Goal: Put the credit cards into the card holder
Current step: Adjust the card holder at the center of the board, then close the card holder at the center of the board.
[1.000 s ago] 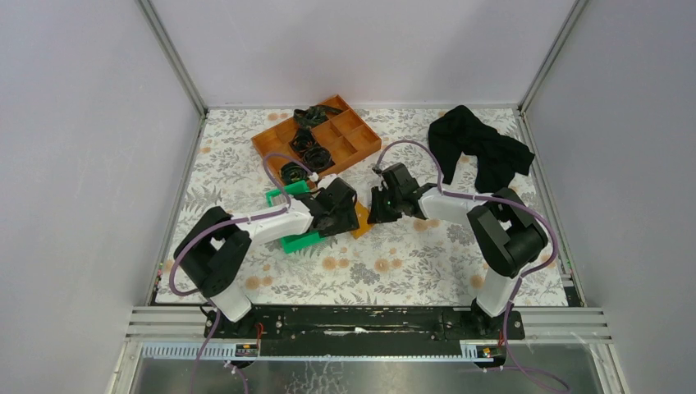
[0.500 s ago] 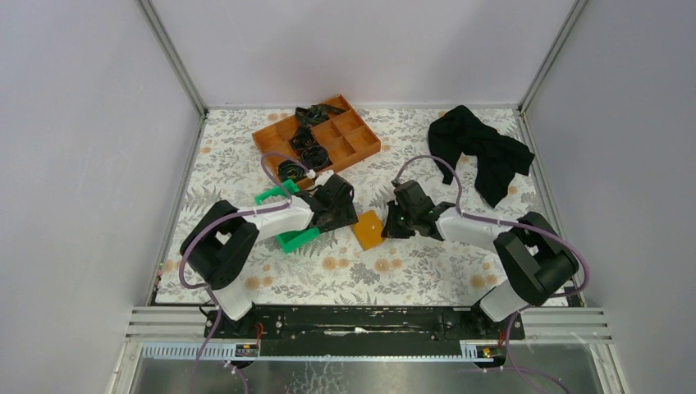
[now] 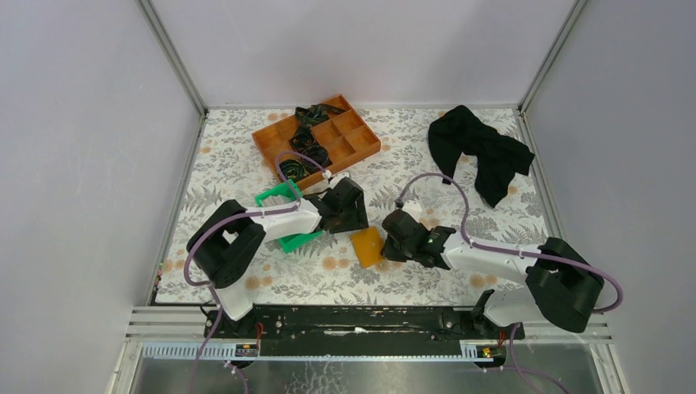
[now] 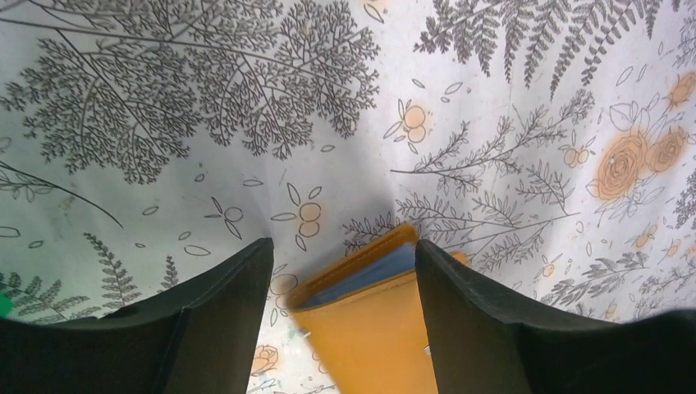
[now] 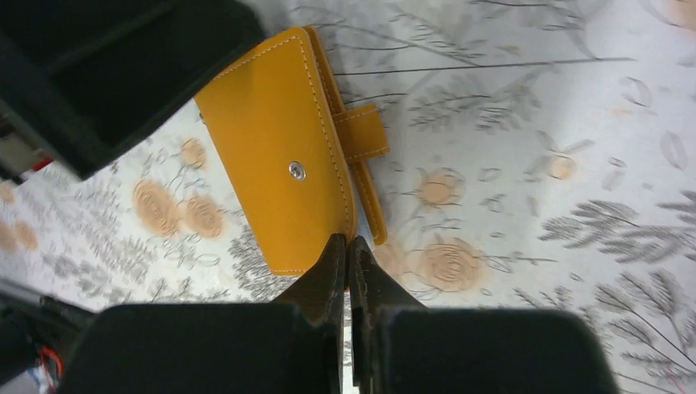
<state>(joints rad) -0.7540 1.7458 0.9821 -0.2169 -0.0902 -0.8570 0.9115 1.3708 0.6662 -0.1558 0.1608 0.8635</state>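
Note:
The orange card holder (image 3: 366, 246) lies folded on the flowered table between my two arms. My right gripper (image 3: 387, 246) is shut on its near edge; in the right wrist view the fingertips (image 5: 347, 242) pinch the top flap of the card holder (image 5: 275, 156) just beside the snap tab (image 5: 361, 131). My left gripper (image 3: 349, 215) hangs open over the far end. In the left wrist view the card holder (image 4: 369, 328) shows blurred between the spread fingers of that gripper (image 4: 341, 246), with a pale blue inside layer. The credit cards are visible in the green bin.
A green bin (image 3: 283, 197) sits under the left arm. Behind it is an orange compartment tray (image 3: 361, 141) with black items in some cells. A black cloth (image 3: 480, 152) lies at the back right. Metal frame posts bound the table.
My right gripper closed and pulled back toward the near edge, and the card holder slid with it. The left gripper shifted slightly right and stayed open.

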